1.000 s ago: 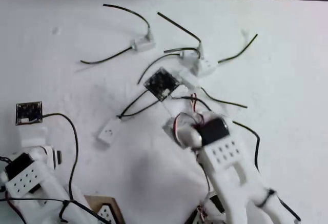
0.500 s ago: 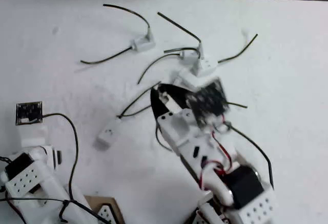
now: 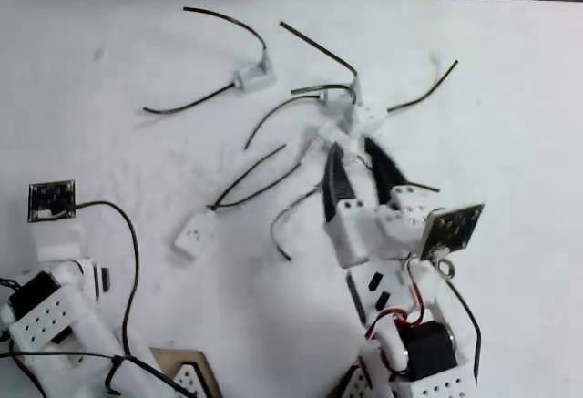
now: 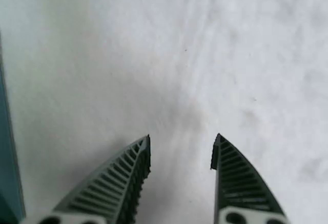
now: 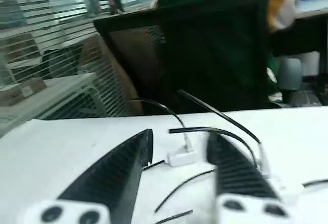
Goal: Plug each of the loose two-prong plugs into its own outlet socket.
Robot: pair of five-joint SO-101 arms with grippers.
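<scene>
The white connector cluster (image 3: 360, 116) sits toward the far edge of the worktop (image 3: 109, 125), about mid-width, and honestly I can't tell plug from socket in there. My right pincer (image 3: 352, 145) hangs just short of it, jaws spread wide. I reckon that's lined up to grab one piece. Another white block (image 3: 194, 232) lies loose nearer the middle. The left pincer (image 4: 182, 139) is also spread apart, over bare worktop by the front left corner, out of the way.

White table (image 3: 91, 125), little white plugs (image 3: 253, 76) trailing black wires (image 3: 246, 175) scattered loose around its middle and far side.
</scene>
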